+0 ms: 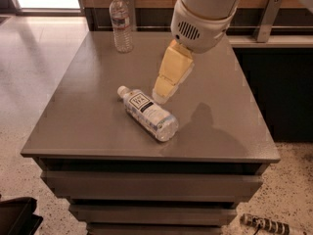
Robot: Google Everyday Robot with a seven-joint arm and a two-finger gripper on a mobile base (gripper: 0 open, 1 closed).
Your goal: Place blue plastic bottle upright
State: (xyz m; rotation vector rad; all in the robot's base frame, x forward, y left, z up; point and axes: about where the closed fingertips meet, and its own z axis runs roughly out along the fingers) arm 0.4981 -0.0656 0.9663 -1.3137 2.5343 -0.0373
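Lying on its side near the middle of the grey tabletop (73,126): the stout bluish clear plastic bottle with white cap (146,112), not upright yet. Its long axis runs diagonally, cap toward back-left, base toward the front-right edge. The pale yellow gripper (161,95) hangs just behind the labelled section, angled down at it, apparently not touching. Can't tell whether the gripper is open or closed. My read: a short drop forward, grasp set across that diagonal.
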